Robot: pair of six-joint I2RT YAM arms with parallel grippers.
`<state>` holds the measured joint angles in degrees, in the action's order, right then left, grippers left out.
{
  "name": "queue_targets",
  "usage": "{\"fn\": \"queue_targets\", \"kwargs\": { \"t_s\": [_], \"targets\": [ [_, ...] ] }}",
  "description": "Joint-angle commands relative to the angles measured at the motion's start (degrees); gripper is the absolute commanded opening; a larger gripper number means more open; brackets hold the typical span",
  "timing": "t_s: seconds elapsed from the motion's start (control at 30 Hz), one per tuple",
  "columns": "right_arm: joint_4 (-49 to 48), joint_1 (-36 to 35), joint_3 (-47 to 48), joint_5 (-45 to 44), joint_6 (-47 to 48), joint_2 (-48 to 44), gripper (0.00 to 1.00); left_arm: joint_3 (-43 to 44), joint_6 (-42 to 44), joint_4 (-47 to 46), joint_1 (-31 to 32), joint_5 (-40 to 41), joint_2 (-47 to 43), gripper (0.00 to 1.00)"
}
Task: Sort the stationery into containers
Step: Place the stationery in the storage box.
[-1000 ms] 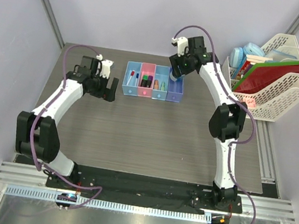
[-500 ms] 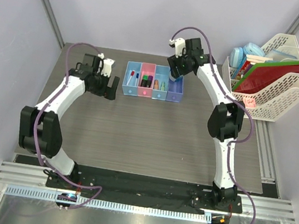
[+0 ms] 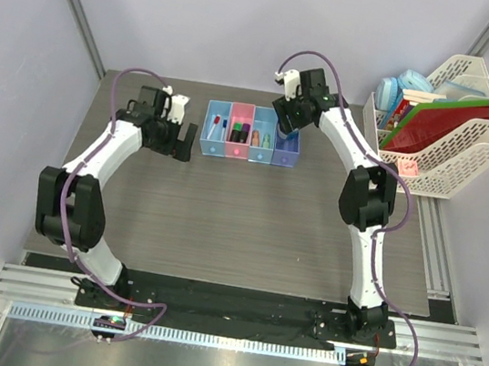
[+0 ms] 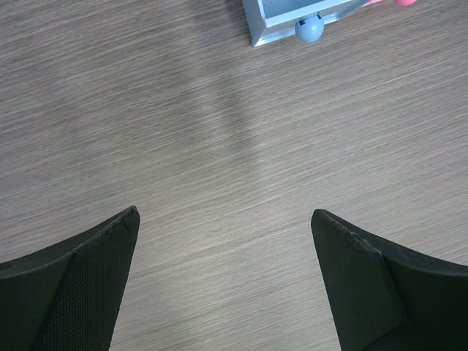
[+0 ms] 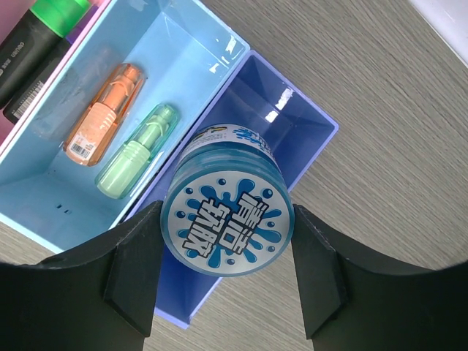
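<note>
- The round blue roll is a short translucent cylinder; its flat face carries a glossy white label with blue splash shapes and printed characters
- The right gripper is clamped on it, one matt black finger pressed to each side of its curved wall
- The roll hangs over the purple-blue bin at the right end of the row, overlapping the wall shared with the next bin; whether it touches the bin I cannot tell
- The purple-blue bin is a smooth, shiny, rectangular plastic tub, and the part of its floor in view is bare
- The light blue bin beside it holds an orange bit and a pale-green bit, both ribbed and stubby, lying side by side
- The pink bin holds a black-bodied highlighter with a green cap
- The end light blue bin holds a red-capped pen and a blue-capped pen
- The row sits near the middle of the counter's far edge
- The left gripper hangs left of the row with its fingers spread apart and nothing between them, over the grey wood-grain table
- A white lattice file rack with red and green folders stands at the far right corner
</note>
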<state>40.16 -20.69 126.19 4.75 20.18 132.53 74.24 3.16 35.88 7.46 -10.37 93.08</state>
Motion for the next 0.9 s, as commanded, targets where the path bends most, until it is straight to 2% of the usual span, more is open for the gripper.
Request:
{"fn": "queue_targets", "kwargs": {
  "t_s": [0.0,0.23,0.33,0.37,0.4,0.47,0.5,0.57,0.6,0.87],
  "targets": [
    [-4.3,-0.6,1.9,-0.7,0.1,0.2,0.09,2.2,0.3,-1.2,-0.3,-1.7,1.5,1.0],
    [-4.4,-1.2,2.2,-1.8,0.9,1.5,0.15,2.2,0.5,-1.8,-0.3,-2.1,2.5,1.0],
    [-4.4,-1.4,2.0,-2.1,1.2,1.6,0.22,2.3,0.8,-1.9,-0.3,-2.1,2.7,1.0],
    [-4.4,-1.5,2.0,-2.3,1.2,1.7,0.26,2.3,0.9,-2.0,-0.3,-2.0,2.8,1.0],
    [-4.4,-1.7,2.0,-2.6,1.3,1.6,0.36,2.3,1.0,-2.0,-0.2,-2.1,2.9,1.0],
    [-4.4,-1.9,1.9,-3.3,1.3,1.3,0.45,2.3,0.9,-2.1,-0.3,-2.3,3.1,1.0],
    [-4.4,-2.2,1.4,-3.3,1.4,0.8,0.53,2.3,1.1,-2.4,-0.3,-2.2,3.1,1.0],
    [-4.4,-2.3,1.0,-3.7,1.5,0.2,0.6,2.3,1.1,-2.6,-0.3,-2.5,3.2,1.0],
    [-4.4,-2.4,0.6,-3.8,1.4,-0.5,0.67,2.5,1.1,-2.7,-0.3,-2.5,3.2,1.0],
    [-4.5,-2.7,-1.0,-4.6,-0.1,-4.0,0.82,6.5,0.1,-2.8,-0.3,-3.8,6.0,1.0]
  ]
}}
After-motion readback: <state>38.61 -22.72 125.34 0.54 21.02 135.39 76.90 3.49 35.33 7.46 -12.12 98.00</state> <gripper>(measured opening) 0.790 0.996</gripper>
